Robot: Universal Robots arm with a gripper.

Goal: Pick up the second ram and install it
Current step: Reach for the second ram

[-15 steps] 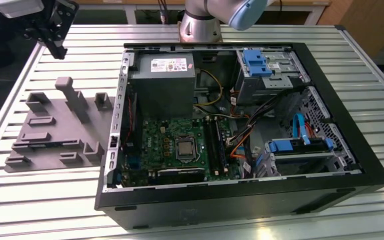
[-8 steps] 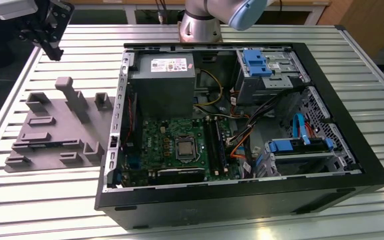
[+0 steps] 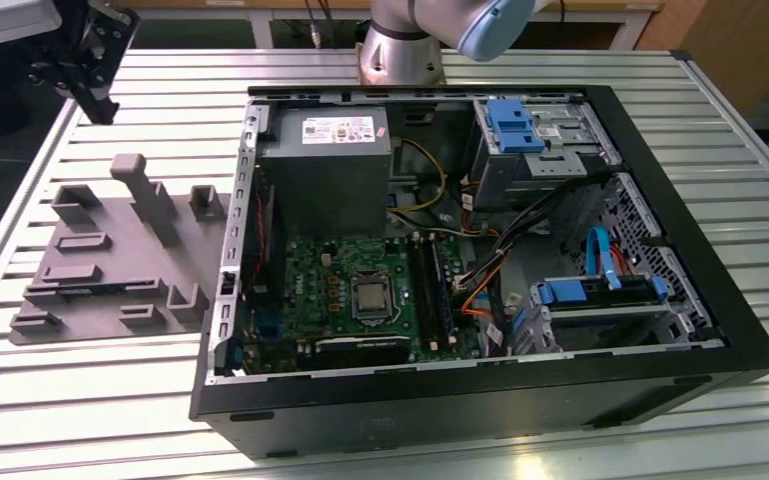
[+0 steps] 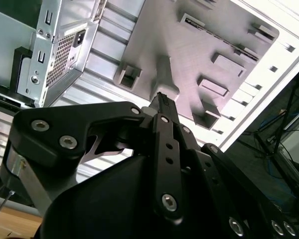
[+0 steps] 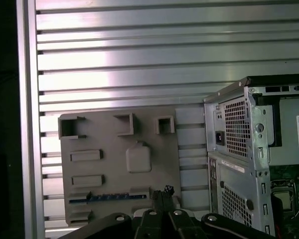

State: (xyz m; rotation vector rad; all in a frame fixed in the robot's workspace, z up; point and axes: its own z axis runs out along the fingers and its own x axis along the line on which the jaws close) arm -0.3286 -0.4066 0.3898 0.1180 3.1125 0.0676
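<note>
The second ram [image 5: 108, 197] is a thin dark strip lying in a long slot of the grey fixture plate [image 5: 154, 144], as seen in the first wrist view. My gripper [image 5: 164, 191] hangs high above the plate with its two fingertips pressed together and nothing between them. In the second wrist view the gripper [image 4: 161, 98] also shows shut, with the fixture plate [image 4: 189, 59] far below it. In the exterior view the gripper [image 3: 96, 108] hovers above the table, beyond the fixture plate [image 3: 104, 270] at the exterior view's upper left, apart from it.
An open black computer case [image 3: 758, 350] lies on the slatted metal table [image 3: 91, 400], with the green motherboard [image 3: 317, 290], its long black sockets [image 3: 431, 295], a grey power supply [image 3: 324, 170] and blue drive bays [image 3: 511, 125]. Raised grey blocks [image 3: 144, 195] stand on the fixture.
</note>
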